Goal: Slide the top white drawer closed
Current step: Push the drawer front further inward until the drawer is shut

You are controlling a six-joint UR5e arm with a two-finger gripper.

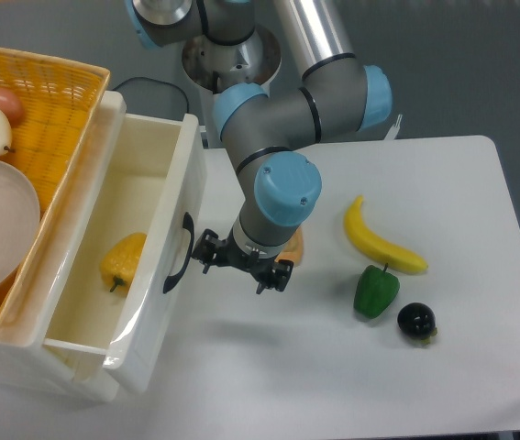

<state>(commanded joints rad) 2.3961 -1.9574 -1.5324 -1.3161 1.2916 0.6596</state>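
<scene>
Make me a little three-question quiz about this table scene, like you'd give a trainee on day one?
1. True or false: the top white plastic drawer with the black curved handle is fully shut.
2. What lies inside that drawer? A) yellow bell pepper B) black round fruit C) nothing
3. Fill in: on the white table, the green bell pepper lies between the yellow banana and the ______.

Extra note: the two-finger gripper sits right beside the handle; whether they touch cannot be told.

Key: 1 false; 2 A; 3 black round fruit.
</scene>
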